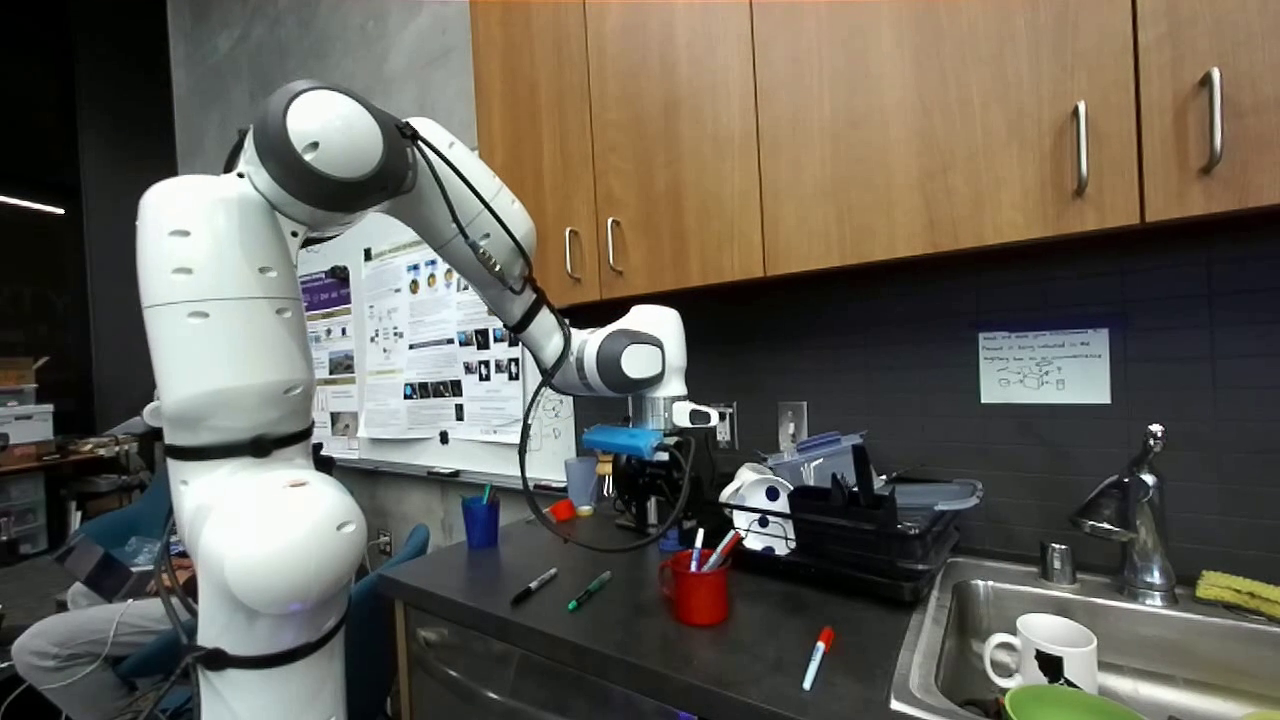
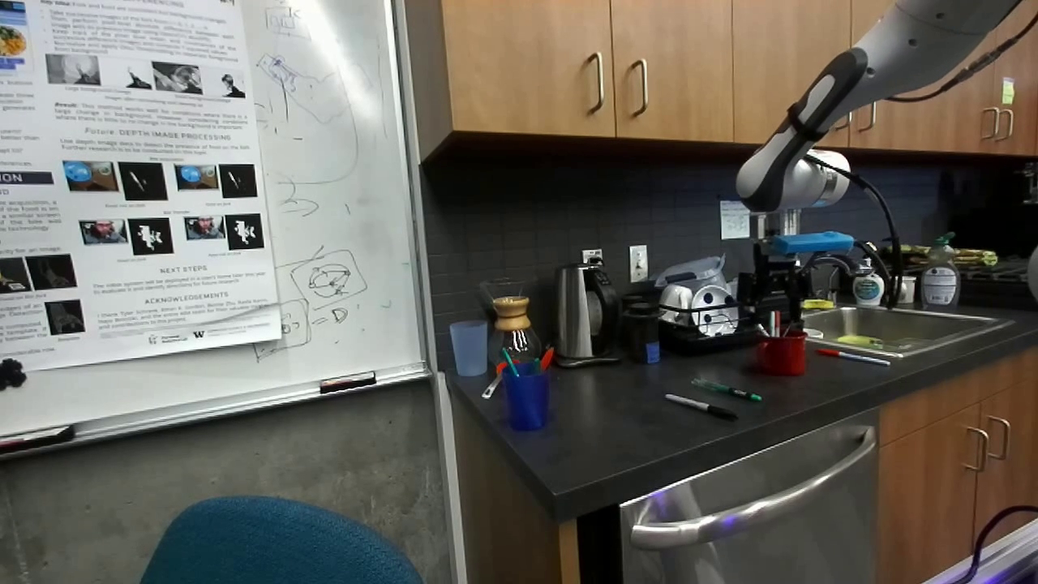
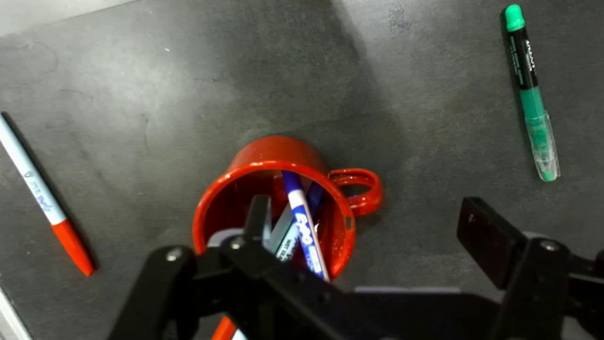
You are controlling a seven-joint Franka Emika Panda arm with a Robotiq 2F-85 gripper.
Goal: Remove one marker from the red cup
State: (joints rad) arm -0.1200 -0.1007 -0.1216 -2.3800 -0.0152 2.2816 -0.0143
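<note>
The red cup (image 1: 698, 597) stands upright on the dark counter; it also shows in an exterior view (image 2: 782, 358) and in the wrist view (image 3: 278, 150). A blue-and-white Expo marker (image 3: 304, 226) leans inside it. A pale wet-erase marker (image 3: 287, 238) lies across behind that one, partly hidden by a finger. A red-ended marker (image 1: 722, 550) sticks out of the cup. My gripper (image 3: 370, 222) is open and empty above the counter. In the wrist view, one finger overlaps the cup's mouth and the other is right of the handle. It also shows above the cup in an exterior view (image 2: 774, 296).
A green marker (image 1: 590, 590), a black marker (image 1: 534, 586) and a red-capped marker (image 1: 818, 658) lie on the counter. A black dish rack (image 1: 850, 545) stands behind the cup. A blue cup (image 2: 527, 397), a kettle (image 2: 574, 316) and a sink (image 1: 935, 640) are around.
</note>
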